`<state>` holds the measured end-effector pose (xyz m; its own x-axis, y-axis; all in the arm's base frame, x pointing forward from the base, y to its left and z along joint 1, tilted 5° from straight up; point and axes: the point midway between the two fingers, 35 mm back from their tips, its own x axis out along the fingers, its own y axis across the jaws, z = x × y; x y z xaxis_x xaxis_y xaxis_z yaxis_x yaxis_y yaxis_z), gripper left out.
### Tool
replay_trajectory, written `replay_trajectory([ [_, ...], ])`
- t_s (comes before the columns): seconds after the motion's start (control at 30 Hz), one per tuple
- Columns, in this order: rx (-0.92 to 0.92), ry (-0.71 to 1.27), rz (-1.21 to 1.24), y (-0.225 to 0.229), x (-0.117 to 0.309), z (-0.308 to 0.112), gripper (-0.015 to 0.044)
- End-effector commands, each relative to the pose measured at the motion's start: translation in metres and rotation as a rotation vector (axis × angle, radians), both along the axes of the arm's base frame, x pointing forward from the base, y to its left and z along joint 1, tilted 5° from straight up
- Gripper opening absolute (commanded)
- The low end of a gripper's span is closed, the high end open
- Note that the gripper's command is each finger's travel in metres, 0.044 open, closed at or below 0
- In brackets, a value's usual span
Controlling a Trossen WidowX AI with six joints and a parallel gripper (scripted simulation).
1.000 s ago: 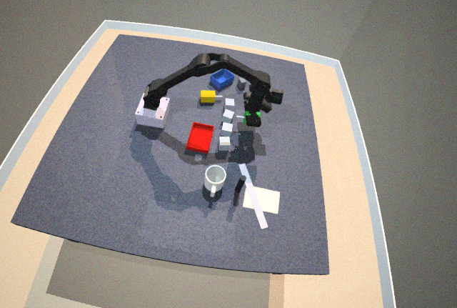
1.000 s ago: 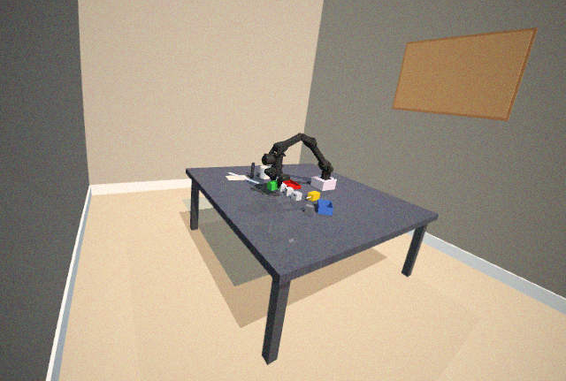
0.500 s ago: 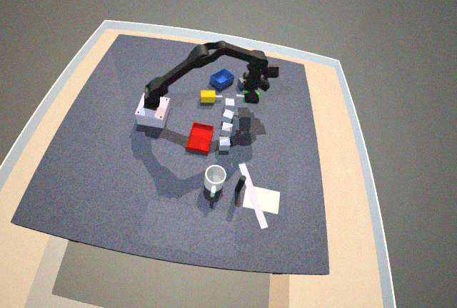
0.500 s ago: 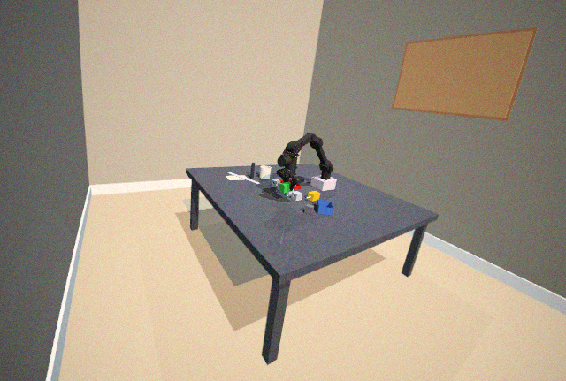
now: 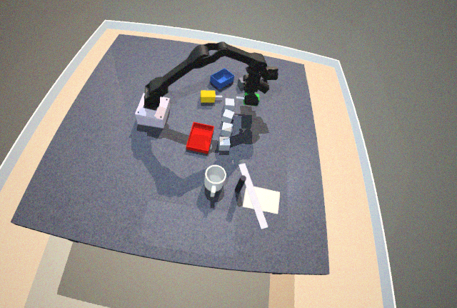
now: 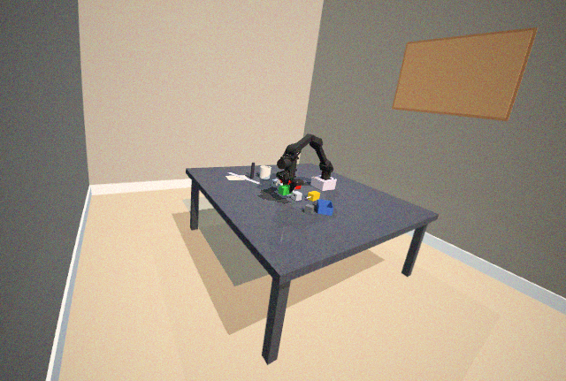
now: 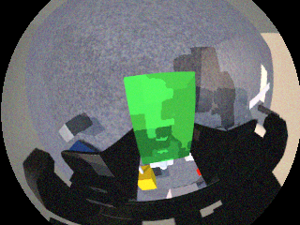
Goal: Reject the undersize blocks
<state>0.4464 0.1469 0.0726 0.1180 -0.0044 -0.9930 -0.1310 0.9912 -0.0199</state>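
Fingers [image 5: 252,98] [image 6: 286,188] are clamped on the green gauge [image 5: 257,94] [image 6: 284,190] [image 7: 161,108], approx. at the far end of the block row from the mug [image 5: 215,178] [image 6: 264,171]; its pale pin [image 5: 240,98] points toward the end block [image 5: 229,102] [image 6: 296,195], w/ a gap between as seen from the top. Judging by that, next is prob. a test of this block's hole. Main risk: pin off-centre or at a slight angle, so it hits the block's face or jams at the hole's edge, and a good block gets read as undersize, i.e. rejected wrongly. Cause: the row isn't square; the second block from the mug's far side [image 5: 228,115] sits twisted, so one approach angle won't suit all. Pushing too hard could also shove a loose block back or turn it, esp. w/ nothing seen bracing it. If the gauge's body slips or tilts in the grip, the pin goes crooked too. Yellow gauge-like tool [image 5: 208,96] [image 6: 314,195] [image 7: 147,178] lies on the far side of that end block, its pin toward it, so a block pushed back could bump it. Red tray [image 5: 199,138] [image 6: 297,186] holds no block yet, nearer the mug; can't tell which blocks are bad, so a mix-up is poss. w/o keeping track of each result.
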Motion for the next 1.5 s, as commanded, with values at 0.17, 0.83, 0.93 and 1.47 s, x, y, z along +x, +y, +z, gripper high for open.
replay_trajectory([
  [0.17, -0.002, -0.001, -0.004, 0.000, 0.004, -0.012, 0.0000],
  [0.83, -0.002, -0.001, -0.004, -0.001, 0.012, -0.036, 0.0000],
  [0.93, -0.002, -0.001, -0.004, -0.001, 0.013, -0.038, 0.0000],
  [1.47, -0.002, -0.005, -0.003, -0.001, 0.013, -0.046, 0.0000],
])
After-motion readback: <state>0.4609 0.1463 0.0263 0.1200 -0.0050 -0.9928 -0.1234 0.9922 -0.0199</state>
